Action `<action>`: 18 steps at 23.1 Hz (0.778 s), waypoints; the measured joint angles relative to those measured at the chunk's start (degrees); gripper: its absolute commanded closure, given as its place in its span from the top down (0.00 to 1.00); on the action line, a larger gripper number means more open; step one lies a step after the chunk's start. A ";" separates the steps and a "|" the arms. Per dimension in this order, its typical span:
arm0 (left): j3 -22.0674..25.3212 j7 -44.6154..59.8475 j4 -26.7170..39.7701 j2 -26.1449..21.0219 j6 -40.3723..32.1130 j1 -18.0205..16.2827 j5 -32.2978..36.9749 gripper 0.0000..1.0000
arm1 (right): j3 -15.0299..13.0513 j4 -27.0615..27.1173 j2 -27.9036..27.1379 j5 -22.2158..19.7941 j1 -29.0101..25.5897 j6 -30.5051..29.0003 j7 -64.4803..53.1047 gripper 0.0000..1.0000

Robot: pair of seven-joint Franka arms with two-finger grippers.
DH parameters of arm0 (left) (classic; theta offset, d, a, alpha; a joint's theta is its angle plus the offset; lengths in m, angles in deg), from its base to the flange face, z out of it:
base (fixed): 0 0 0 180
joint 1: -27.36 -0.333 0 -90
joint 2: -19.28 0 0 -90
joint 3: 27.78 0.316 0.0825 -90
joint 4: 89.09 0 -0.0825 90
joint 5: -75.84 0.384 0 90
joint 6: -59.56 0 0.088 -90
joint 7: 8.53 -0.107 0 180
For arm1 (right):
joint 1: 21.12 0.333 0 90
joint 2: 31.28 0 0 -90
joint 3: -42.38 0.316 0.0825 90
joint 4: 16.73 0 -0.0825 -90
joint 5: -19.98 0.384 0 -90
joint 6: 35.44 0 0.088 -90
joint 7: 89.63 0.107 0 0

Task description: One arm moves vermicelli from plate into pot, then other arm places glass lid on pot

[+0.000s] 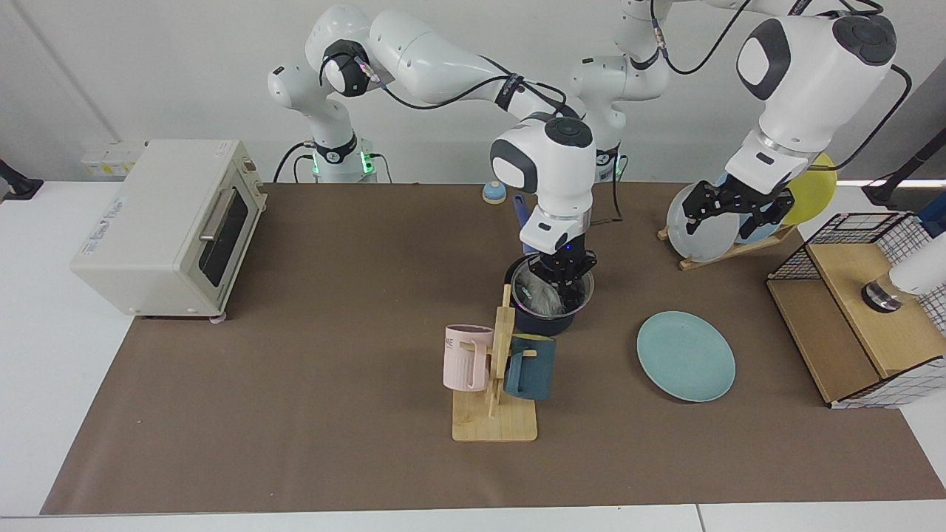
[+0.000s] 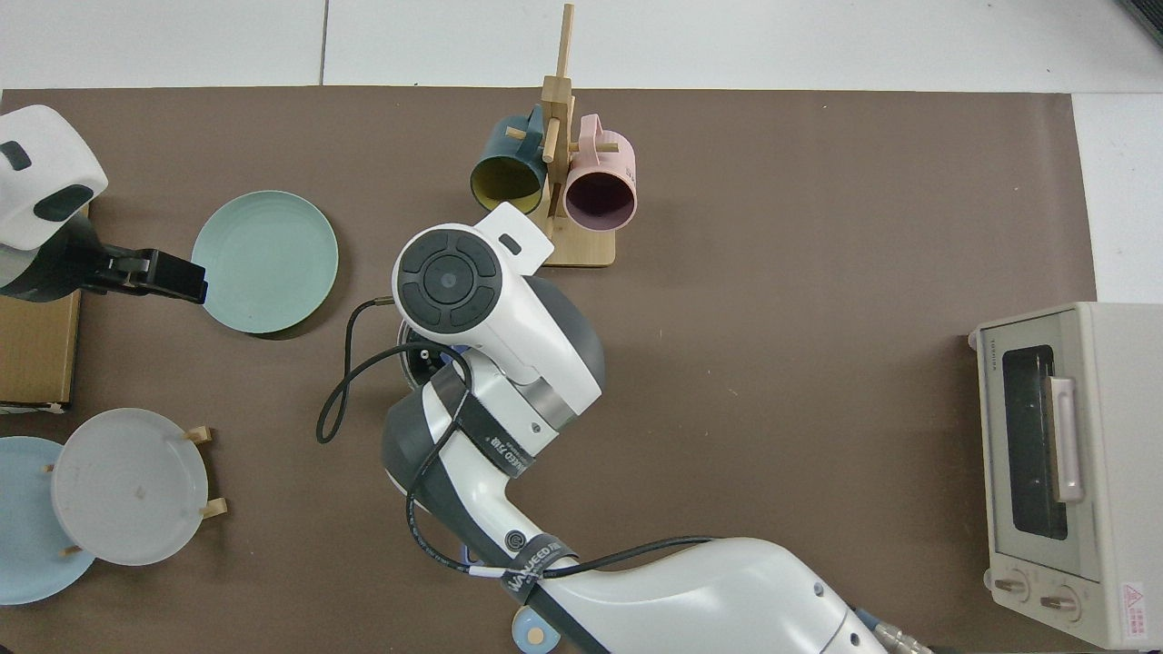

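The right gripper (image 1: 565, 275) sits directly above the small dark navy saucepan (image 1: 547, 319), seemingly closed on the knob of the clear glass lid (image 1: 550, 294) over the white vermicelli clump (image 1: 543, 299). The left gripper (image 1: 739, 209) waits open, well apart, beyond the round teal-green plate (image 1: 686, 356).

Wall: plain white (image 1: 148, 66), far side | Table: white top (image 1: 44, 310) | Cover: brown mat (image 1: 295, 443) over most of the table | Far left: cream toaster oven (image 1: 166, 225) on the mat's edge | Right: wooden rack with wire mesh (image 1: 857, 310) | Light: even, soft shadows
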 measured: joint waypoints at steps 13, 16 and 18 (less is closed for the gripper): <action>0.03 -0.01 0.00 0.03 -0.01 -0.01 0.00 1.00 | -0.46 0.45 -0.04 0.12 -0.61 -3.73 0.04 0.00; 0.03 -0.01 0.00 0.04 -0.01 -0.01 0.00 1.00 | -0.13 0.60 -0.07 2.04 -0.65 -6.88 0.90 0.00; 0.03 -0.01 0.00 0.04 -0.03 -0.01 0.00 1.00 | 0.13 0.63 -0.17 3.43 -0.65 -8.58 1.73 0.00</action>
